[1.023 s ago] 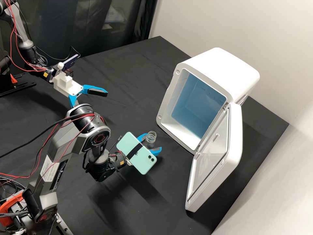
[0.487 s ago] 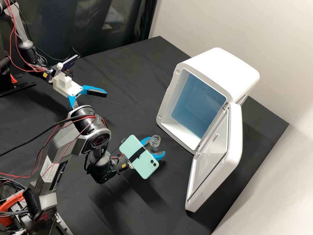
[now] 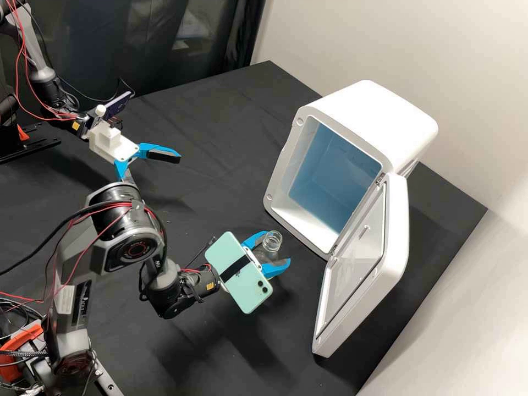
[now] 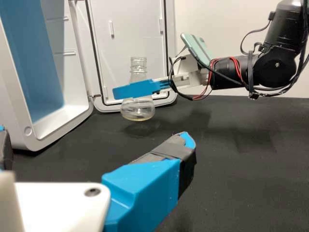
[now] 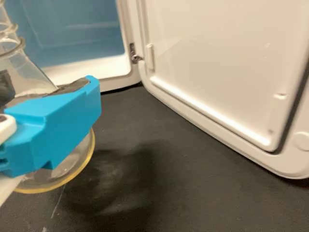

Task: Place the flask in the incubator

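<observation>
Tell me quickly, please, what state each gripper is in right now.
Left gripper: open, holding nothing.
Right gripper: shut on the flask, in front of the open incubator.

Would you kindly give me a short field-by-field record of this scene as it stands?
flask: clear glass, upright, outside the incubator, just in front of its opening
right gripper: shut on the flask
left gripper: open, holding nothing, farther back over the bench
door: swung fully open
interior: blue, no items seen inside
task state: flask not yet inside
</observation>
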